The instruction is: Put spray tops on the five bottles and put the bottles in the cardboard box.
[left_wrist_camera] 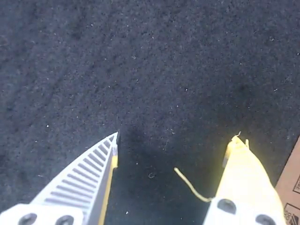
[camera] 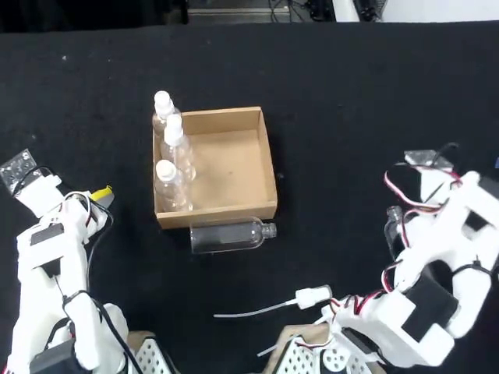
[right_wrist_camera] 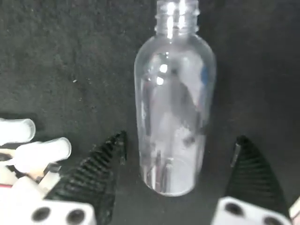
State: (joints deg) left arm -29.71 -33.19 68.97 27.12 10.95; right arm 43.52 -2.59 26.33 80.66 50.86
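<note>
**High view.** A black cloth [camera: 351, 93] covered the table, and cables [camera: 284, 9] lay beyond its far edge. An open brown cardboard box [camera: 218, 215] sat near the middle. Three clear plastic bottles with white spray tops [camera: 178, 152] stood in a row along the box's left wall. A fourth clear bottle [camera: 230, 236], uncapped, lay on its side just beside the box's near wall. A loose white spray top with a long thin tube [camera: 312, 296] lay on the cloth, closer to the arm bases. The white left arm [camera: 51, 257] stood folded at the left of the table, its claw pointing toward the box but apart from it. The white right arm [camera: 437, 265] was bent over a fifth clear bottle [camera: 394, 226] at the right, well apart from the box.

**Left wrist view.** The left gripper [left_wrist_camera: 176, 137] was spread wide, with one white ribbed finger [left_wrist_camera: 89, 173] and one yellow finger [left_wrist_camera: 243, 178]. It held nothing, and bare cloth showed between the tips. A corner of the cardboard box showed just beside the yellow finger.

**Right wrist view.** The right gripper [right_wrist_camera: 182, 138] was spread wide. Its black fingers [right_wrist_camera: 101, 168] flanked the base of the fifth bottle, with a gap on each side. The bottle's threaded neck pointed away from the claw and carried no top.
</note>
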